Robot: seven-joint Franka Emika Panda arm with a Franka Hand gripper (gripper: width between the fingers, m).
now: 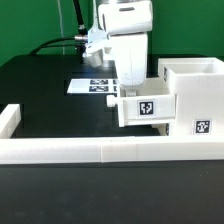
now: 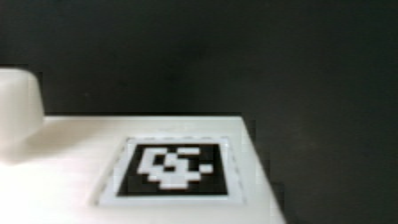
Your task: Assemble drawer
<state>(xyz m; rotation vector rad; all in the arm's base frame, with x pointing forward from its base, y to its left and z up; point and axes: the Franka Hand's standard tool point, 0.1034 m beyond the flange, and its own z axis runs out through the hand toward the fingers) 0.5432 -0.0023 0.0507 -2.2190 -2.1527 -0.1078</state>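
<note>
A white open-topped drawer box (image 1: 196,92) stands on the black table at the exterior view's right. A smaller white drawer part (image 1: 145,108) with a marker tag sits against its left side. My gripper (image 1: 133,88) reaches straight down onto the top of this smaller part. Its fingertips are hidden behind the part's edge. In the wrist view a white panel with a black tag (image 2: 178,165) fills the near field very close to the camera. A blurred white piece (image 2: 16,105) shows at the edge. No fingers show there.
A long white L-shaped wall (image 1: 100,150) runs across the front of the table and turns back at the exterior view's left (image 1: 10,120). The marker board (image 1: 92,86) lies behind the arm. Black cables hang at the back left.
</note>
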